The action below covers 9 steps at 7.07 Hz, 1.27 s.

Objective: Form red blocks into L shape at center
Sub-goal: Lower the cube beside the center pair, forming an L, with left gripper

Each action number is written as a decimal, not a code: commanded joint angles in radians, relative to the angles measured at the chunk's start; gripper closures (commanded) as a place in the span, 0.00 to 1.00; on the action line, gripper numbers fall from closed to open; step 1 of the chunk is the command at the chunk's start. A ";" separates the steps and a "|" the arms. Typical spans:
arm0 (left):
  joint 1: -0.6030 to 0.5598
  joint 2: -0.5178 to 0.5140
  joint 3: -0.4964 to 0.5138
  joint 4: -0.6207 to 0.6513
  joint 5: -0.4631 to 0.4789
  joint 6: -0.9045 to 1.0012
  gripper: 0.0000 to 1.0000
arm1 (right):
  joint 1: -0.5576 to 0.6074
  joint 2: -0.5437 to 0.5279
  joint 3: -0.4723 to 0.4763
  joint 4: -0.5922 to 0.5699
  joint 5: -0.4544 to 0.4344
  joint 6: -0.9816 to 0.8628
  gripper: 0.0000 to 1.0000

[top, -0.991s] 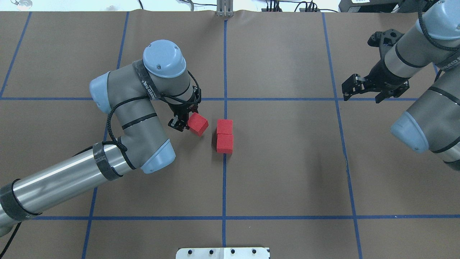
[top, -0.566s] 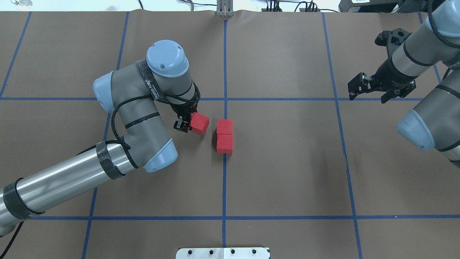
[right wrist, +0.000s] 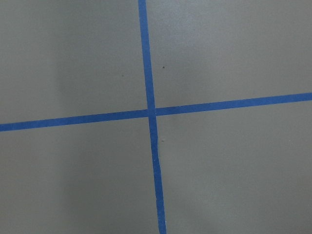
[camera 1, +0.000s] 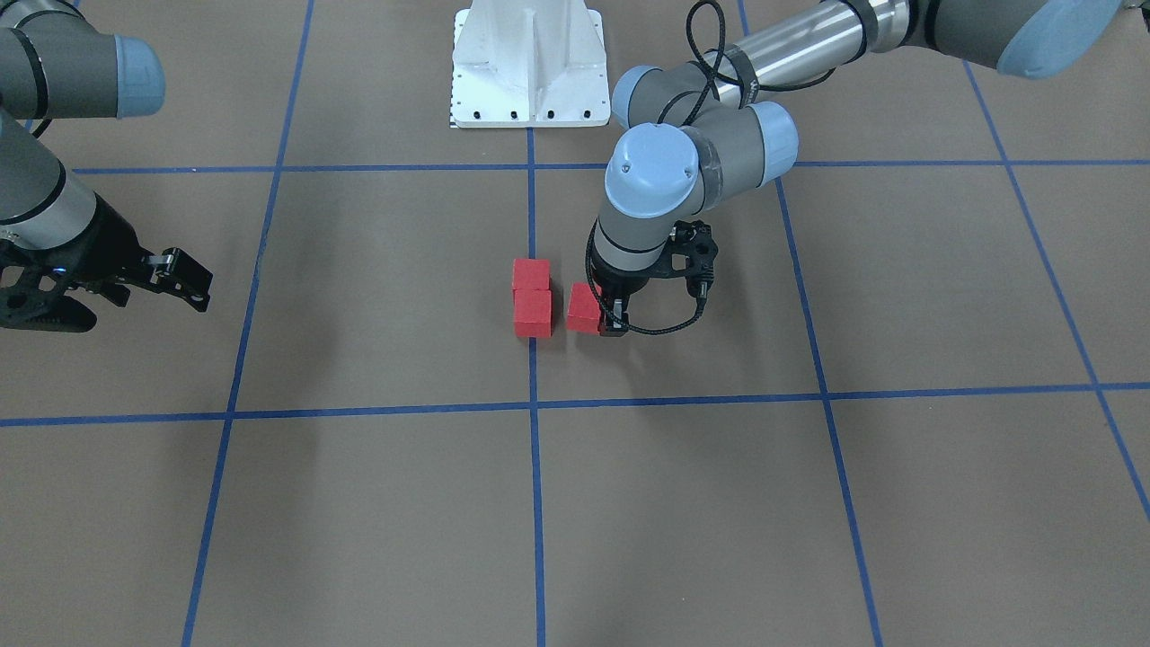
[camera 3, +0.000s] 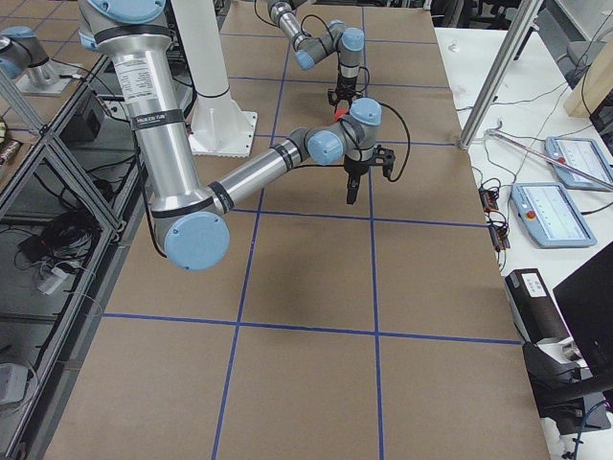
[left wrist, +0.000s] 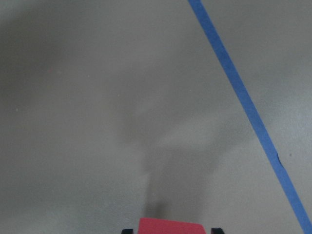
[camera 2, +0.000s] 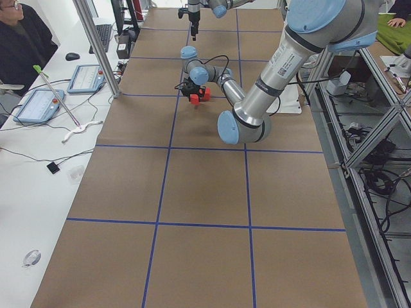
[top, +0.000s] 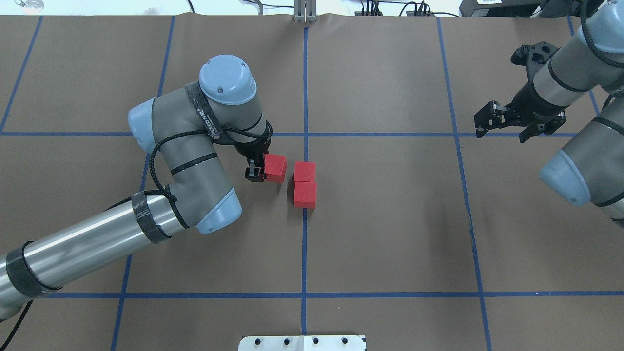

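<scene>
Two red blocks lie touching in a column on the middle blue tape line at the center; they also show in the front view. My left gripper is shut on the third red block, low over the surface just left of the farther block, with a small gap between them. The front view shows this block and the left wrist view shows it too. My right gripper is open and empty, far to the right.
The white robot base plate sits at the near table edge. The brown surface carries a grid of blue tape lines. A side bench with tablets and a seated operator lies beyond the far edge.
My left gripper has carried its red block to the right, closer to the pair, and turned it square to them. My right arm has drawn back a little to the right.
</scene>
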 commanded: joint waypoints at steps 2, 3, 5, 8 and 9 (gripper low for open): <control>0.002 -0.006 0.044 -0.066 -0.001 -0.098 1.00 | -0.002 -0.005 -0.001 0.000 0.000 0.002 0.00; 0.003 -0.007 0.044 -0.066 -0.001 -0.099 1.00 | -0.002 -0.005 -0.001 0.000 0.000 0.002 0.00; 0.003 -0.009 0.045 -0.066 -0.003 -0.099 1.00 | -0.002 -0.007 -0.003 0.000 0.000 0.002 0.00; 0.003 -0.013 0.047 -0.066 -0.003 -0.124 1.00 | -0.002 -0.007 -0.004 0.000 0.000 0.002 0.00; 0.003 -0.013 0.047 -0.066 -0.009 -0.124 1.00 | -0.002 -0.007 -0.004 0.000 0.000 0.002 0.00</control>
